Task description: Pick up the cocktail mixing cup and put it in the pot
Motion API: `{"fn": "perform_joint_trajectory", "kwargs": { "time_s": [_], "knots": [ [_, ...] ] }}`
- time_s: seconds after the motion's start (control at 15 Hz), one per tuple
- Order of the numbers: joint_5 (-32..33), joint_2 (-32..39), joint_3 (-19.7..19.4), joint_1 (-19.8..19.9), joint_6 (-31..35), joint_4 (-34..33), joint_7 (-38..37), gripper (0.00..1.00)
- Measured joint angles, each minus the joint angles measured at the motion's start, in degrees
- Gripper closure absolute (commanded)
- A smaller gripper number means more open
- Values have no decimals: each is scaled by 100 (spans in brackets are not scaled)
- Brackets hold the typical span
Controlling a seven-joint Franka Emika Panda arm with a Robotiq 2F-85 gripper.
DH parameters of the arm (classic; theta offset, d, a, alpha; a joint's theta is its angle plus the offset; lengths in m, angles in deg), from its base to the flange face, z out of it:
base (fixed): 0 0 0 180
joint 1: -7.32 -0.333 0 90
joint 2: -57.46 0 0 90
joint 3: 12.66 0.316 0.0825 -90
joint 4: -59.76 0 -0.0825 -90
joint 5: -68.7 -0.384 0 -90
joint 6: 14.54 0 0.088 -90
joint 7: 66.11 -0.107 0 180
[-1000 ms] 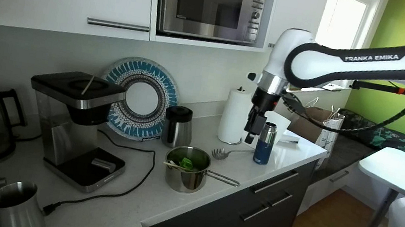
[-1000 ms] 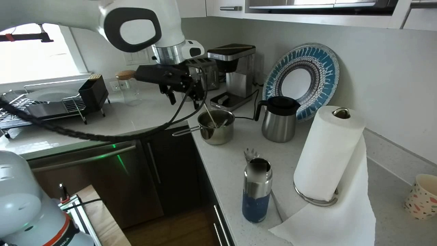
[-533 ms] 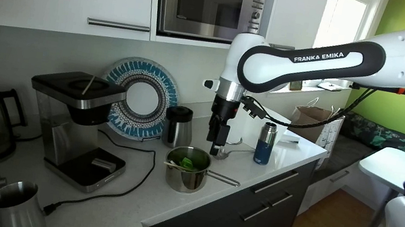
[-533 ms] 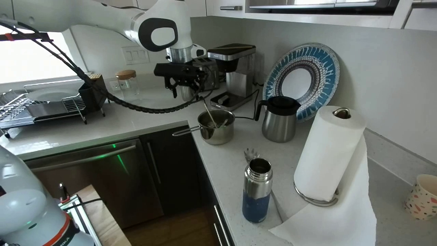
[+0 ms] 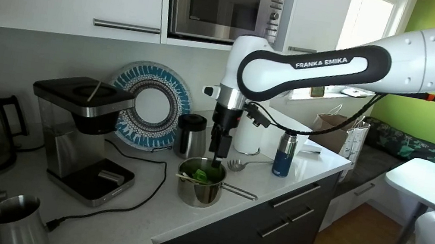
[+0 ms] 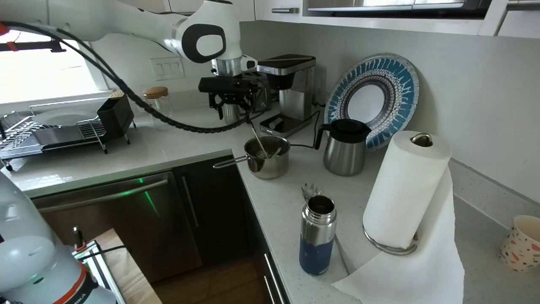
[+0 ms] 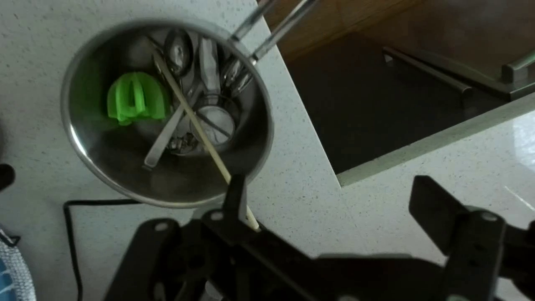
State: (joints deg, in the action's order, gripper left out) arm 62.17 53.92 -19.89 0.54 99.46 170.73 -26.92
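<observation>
The cocktail mixing cup [image 5: 24, 226] is a shiny steel tumbler standing upright at the near left in an exterior view. It is partly hidden behind my gripper in an exterior view [image 6: 230, 114] and cannot be made out in the wrist view. The small steel pot [image 5: 198, 195] stands on the counter with its wire handle over the edge. It holds a green piece, several metal utensils and a thin wooden stick, as the wrist view [image 7: 77, 144] shows. My gripper [image 7: 330, 188] is open and empty, higher than the pot and beside it.
A coffee machine [image 5: 83, 140] with a black cord [image 5: 143, 202], a thermos jug [image 5: 192, 140] and a fork [image 5: 238, 166] surround the pot. A blue and steel bottle [image 6: 318, 236] and a paper towel roll [image 6: 405, 194] stand further along. The counter has an inner corner [image 7: 339, 184].
The arm has moved along the counter, past the bottle and fork, to beside the pot, and the gripper has come lower. The pot, cup and other things have not moved.
</observation>
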Motion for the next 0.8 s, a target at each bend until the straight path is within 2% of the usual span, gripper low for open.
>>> {"fn": "perform_joint_trajectory", "kwargs": {
  "time_s": [0.27, 0.53, 0.8],
  "knots": [
    [371, 1179, 691, -28, 621, -1032, -262, 0],
    [532, 2212, 1305, -139, 940, -2090, -468, 0],
    [532, 2603, 1432, -133, 940, -2586, -452, 0]
  ]
}}
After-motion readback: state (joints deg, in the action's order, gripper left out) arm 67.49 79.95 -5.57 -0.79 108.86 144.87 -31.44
